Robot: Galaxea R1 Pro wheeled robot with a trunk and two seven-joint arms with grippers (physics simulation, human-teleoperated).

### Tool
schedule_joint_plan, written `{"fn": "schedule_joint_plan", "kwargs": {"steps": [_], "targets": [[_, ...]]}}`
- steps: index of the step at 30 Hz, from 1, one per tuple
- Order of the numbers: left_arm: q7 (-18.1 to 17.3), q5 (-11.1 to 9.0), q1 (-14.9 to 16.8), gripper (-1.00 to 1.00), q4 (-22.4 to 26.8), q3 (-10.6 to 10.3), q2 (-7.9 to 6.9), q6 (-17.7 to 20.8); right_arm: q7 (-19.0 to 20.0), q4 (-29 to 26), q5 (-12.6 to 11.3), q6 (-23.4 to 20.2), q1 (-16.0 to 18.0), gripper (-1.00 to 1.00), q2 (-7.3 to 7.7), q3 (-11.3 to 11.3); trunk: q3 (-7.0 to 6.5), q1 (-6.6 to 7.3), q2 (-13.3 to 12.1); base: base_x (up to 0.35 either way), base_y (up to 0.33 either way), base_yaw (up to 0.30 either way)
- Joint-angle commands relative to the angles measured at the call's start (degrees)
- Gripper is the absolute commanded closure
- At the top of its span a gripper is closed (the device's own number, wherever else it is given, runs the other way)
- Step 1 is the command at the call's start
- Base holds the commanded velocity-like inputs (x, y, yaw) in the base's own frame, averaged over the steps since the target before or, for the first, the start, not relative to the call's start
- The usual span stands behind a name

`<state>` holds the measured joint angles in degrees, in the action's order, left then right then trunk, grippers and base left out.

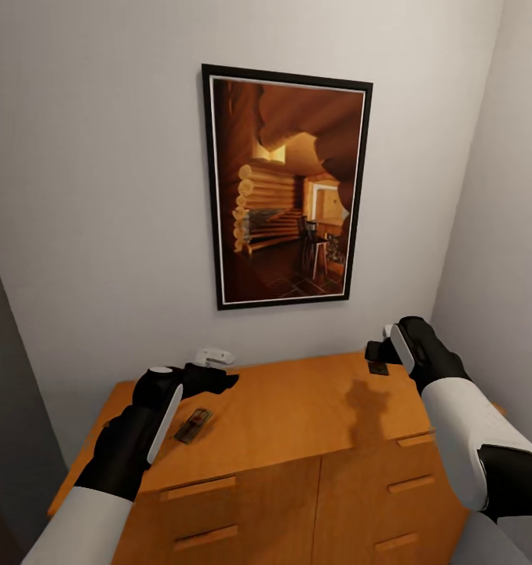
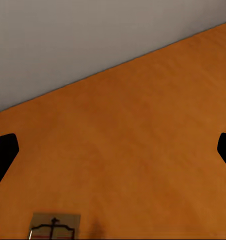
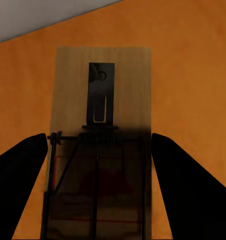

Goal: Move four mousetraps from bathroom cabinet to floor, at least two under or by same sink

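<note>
At the left, the left gripper [image 1: 219, 382] hangs low over the top of the cabinet [image 1: 297, 416], its two dark fingers spread wide and holding nothing; in the left wrist view the fingertips [image 2: 4, 152] sit at opposite edges with only bare orange wood between them. A mousetrap [image 1: 194, 425] lies flat on the cabinet top just beside and behind that gripper, nearer the front edge, and the left wrist view catches only its cut-off end [image 2: 54, 226], so this arm looks parked rather than lined up for a grasp. The small white piece seen against the wall is part of the gripper itself. A framed picture [image 1: 289, 188] of a log interior hangs on the wall above. Further right, the right gripper [image 1: 380, 357] is down at the back right part of the cabinet top, and the right wrist view shows why: a second mousetrap [image 3: 100, 145] lies directly between its parted fingers [image 3: 20, 170], board lengthwise along them, which reads as an approach to pinch it by its long sides. The jaws are apart with wood showing on either side, so it is not gripped yet. In the head view that trap is almost wholly hidden by the gripper. No other traps, the bathroom floor or the sink can be seen from here.
</note>
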<state>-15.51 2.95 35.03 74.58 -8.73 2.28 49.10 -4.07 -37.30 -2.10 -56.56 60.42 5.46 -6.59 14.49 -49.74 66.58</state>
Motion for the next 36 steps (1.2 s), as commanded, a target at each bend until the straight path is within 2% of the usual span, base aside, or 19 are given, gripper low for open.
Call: {"fn": "schedule_joint_plan", "kwargs": {"steps": [1, 8, 15, 19, 23, 36], "targets": [[-0.31, 0.33, 0.04, -1.0, 0.05, 0.03, 0.01, 0.22, -0.37, -0.05, -0.27, -0.22, 0.05, 1.0, -0.04, -0.09, 0.08, 0.02, 0.06, -0.223, 0.214, 0.0], [-0.24, 0.44, 0.04, -1.0, 0.0, 0.03, 0.01, 0.14, -0.47, 0.01, -0.27, -0.19, 0.05, 1.0, -0.16, -0.09, 0.08, 0.02, 0.06, -0.173, 0.167, 0.0], [-0.05, 0.36, 0.04, -1.0, -0.95, 0.17, -0.02, 0.12, -0.43, 0.03, -0.27, -0.16, 0.05, 1.0, -0.06, -0.09, 0.08, 0.02, 0.06, -0.032, 0.031, 0.0], [-0.18, 0.5, 0.04, -1.0, -5.56, 1.09, -0.66, 0.09, -0.42, 0.03, -0.27, -0.15, 0.05, 1.0, -0.06, -0.09, 0.08, 0.02, 0.06, -0.005, 0.005, 0.0], [-0.24, 0.83, 0.04, -1.0, -7.88, 1.68, -1.19, 0.05, -0.41, 0.03, -0.27, -0.15, 0.05, 1.0, -0.08, -0.09, 0.08, 0.02, 0.06, -0.001, 0.001, 0.0], [-0.55, 0.96, 0.84, -1.0, -8.92, 2.03, -2.7, 0.12, -0.13, 0.03, -0.27, -0.31, 0.05, 1.0, 0.11, -0.09, 0.08, 0.02, 0.06, 0.0, 0.0, 0.0]]}}
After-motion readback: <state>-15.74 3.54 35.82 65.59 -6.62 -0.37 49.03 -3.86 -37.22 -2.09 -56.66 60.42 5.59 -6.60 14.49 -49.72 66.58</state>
